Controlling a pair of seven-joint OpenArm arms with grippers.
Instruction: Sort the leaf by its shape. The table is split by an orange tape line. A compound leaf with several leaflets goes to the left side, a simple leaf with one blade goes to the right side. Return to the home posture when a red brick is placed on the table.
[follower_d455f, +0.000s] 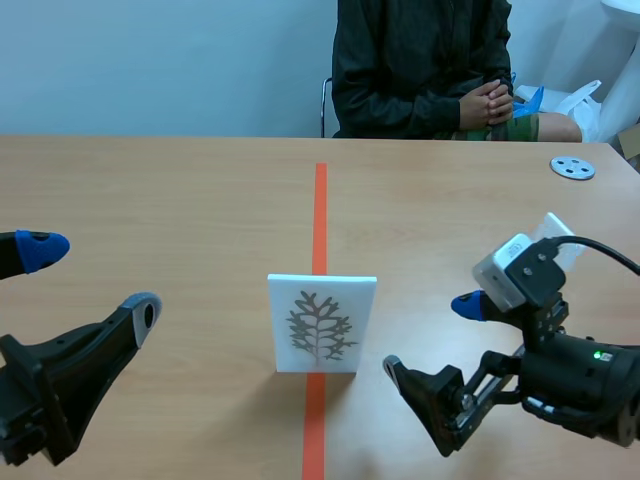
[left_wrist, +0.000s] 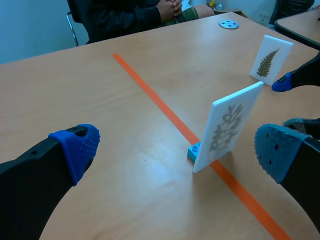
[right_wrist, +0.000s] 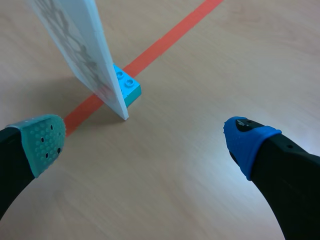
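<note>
A white card (follower_d455f: 321, 323) printed with a grey branching leaf of several leaflets stands upright on the orange tape line (follower_d455f: 320, 210). A small cyan brick (left_wrist: 194, 151) holds it up from behind. My left gripper (follower_d455f: 92, 280) is open, low at the left, well apart from the card. In the left wrist view the card (left_wrist: 227, 125) stands ahead of the left gripper (left_wrist: 175, 150), toward its right finger. My right gripper (follower_d455f: 432, 338) is open just right of the card. From the right wrist, the card (right_wrist: 75, 45) and brick (right_wrist: 127, 87) lie ahead of the right gripper (right_wrist: 145, 142), near its left finger.
A second white card (left_wrist: 270, 59) with a fern-like leaf stands on the right side, behind my right arm. A grey disc (follower_d455f: 572, 167) lies at the far right. A person (follower_d455f: 420, 70) sits across the table with hands clasped.
</note>
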